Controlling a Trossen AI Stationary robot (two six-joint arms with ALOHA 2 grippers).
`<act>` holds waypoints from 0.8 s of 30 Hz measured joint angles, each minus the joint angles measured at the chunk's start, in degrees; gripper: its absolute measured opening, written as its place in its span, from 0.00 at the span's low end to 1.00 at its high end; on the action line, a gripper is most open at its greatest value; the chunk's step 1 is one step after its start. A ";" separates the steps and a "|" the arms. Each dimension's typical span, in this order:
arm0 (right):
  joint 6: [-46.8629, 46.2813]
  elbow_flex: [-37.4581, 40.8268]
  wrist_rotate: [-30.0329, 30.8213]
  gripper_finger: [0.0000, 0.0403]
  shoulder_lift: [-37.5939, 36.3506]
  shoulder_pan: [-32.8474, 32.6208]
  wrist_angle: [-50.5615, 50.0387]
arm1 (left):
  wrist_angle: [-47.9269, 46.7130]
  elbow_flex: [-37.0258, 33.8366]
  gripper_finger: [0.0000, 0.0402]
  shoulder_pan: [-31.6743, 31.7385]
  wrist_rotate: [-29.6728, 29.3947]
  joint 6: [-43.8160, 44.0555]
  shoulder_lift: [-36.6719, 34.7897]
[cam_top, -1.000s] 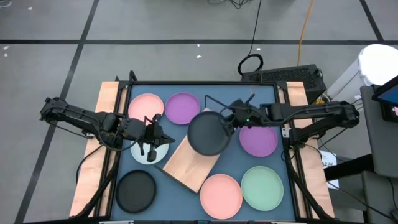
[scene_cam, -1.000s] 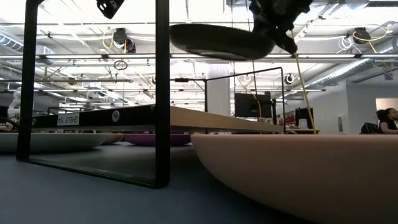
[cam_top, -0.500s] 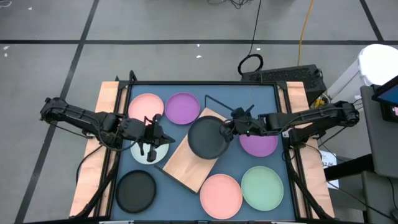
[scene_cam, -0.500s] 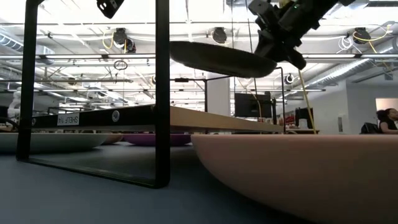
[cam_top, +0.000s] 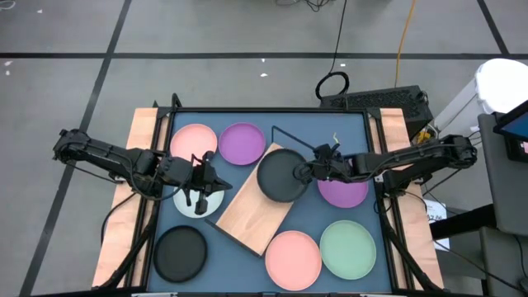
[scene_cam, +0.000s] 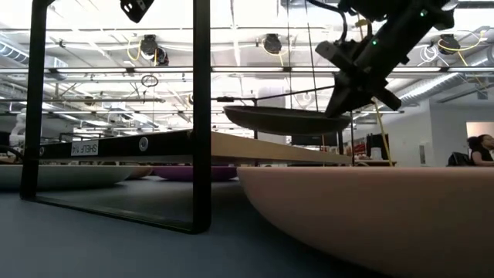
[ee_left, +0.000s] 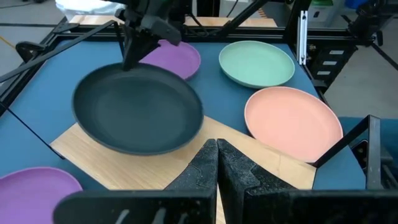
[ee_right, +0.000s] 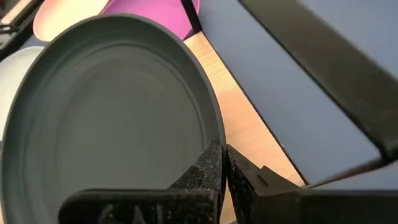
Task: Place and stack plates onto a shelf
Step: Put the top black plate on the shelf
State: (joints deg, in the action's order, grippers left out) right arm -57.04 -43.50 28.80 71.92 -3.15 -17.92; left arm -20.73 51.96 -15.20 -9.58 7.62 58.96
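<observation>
On the blue counter (cam_top: pixel 355 124), the light wooden wire-framed shelf (cam_top: pixel 247 219) now has the round matte black plate (cam_top: pixel 280 175) lowered almost onto its far right end, rim clenched by the right end effector (cam_top: pixel 304 172); release looks imminent. The left end effector (cam_top: pixel 200 183), fingers together, waits over the white-grey plate (cam_top: pixel 183 200).

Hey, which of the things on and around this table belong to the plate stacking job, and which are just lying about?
Job:
right tool, holding black plate
shelf
second black plate
pink plates
purple plates
green plate
white-grey plate under left tool

Lying about:
coiled cable
yellow cable
</observation>
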 joint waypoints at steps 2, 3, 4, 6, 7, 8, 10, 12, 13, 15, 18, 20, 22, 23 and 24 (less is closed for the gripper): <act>0.02 1.37 -0.08 0.00 0.00 0.33 2.31 | 0.00 -0.02 0.01 0.00 -0.02 -0.23 0.00; 0.04 1.96 -0.14 0.00 0.00 0.53 3.33 | 0.00 -0.01 0.01 0.00 -0.02 -0.28 0.00; 0.01 2.33 -0.15 0.00 0.00 0.76 3.84 | 0.00 0.00 0.01 0.00 -0.02 -0.38 0.00; -0.63 2.96 -0.11 0.01 0.01 1.21 4.02 | 0.00 -0.01 0.01 0.00 -0.02 -0.39 0.00; -0.94 3.26 -0.01 0.01 0.16 1.45 3.99 | 0.02 -0.02 0.01 0.00 -0.02 -0.39 0.00; -1.19 3.50 0.14 0.01 0.25 1.68 4.01 | 0.02 -0.02 0.01 0.00 -0.02 -0.39 0.00; -1.80 3.99 1.07 0.01 0.28 1.90 3.96 | 0.04 -0.01 0.01 0.00 -0.02 -0.39 0.00; -1.86 4.43 1.11 0.01 0.28 2.16 5.00 | 0.04 -0.02 0.01 0.00 -0.02 -0.39 0.00; -1.71 4.73 1.12 0.01 0.28 2.26 5.66 | 0.04 -0.02 0.01 0.00 -0.02 -0.39 0.00; -1.01 5.37 1.29 0.01 0.28 2.36 7.04 | 0.05 -0.01 0.01 0.00 -0.02 -0.39 0.00; -0.93 5.67 1.42 0.01 0.28 2.75 7.79 | 0.07 0.00 0.01 0.00 -0.02 -0.39 0.00; -0.48 6.18 1.58 0.01 0.28 2.96 8.22 | 0.09 0.00 0.01 0.00 -0.02 -0.39 0.00; 0.23 6.60 2.57 0.01 0.31 3.06 8.43 | 0.07 -0.02 0.01 0.00 -0.02 -0.37 0.00; 0.56 6.62 2.80 0.01 0.31 3.09 8.77 | 0.08 -0.01 0.01 0.00 -0.02 -0.37 0.00; 0.73 6.62 2.82 0.01 0.31 3.10 9.22 | 0.07 0.00 0.01 0.00 -0.02 -0.37 0.00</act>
State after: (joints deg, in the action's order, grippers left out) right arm -56.30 -36.88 31.62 72.23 -0.05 -8.70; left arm -20.67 51.96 -15.20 -9.61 7.25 58.96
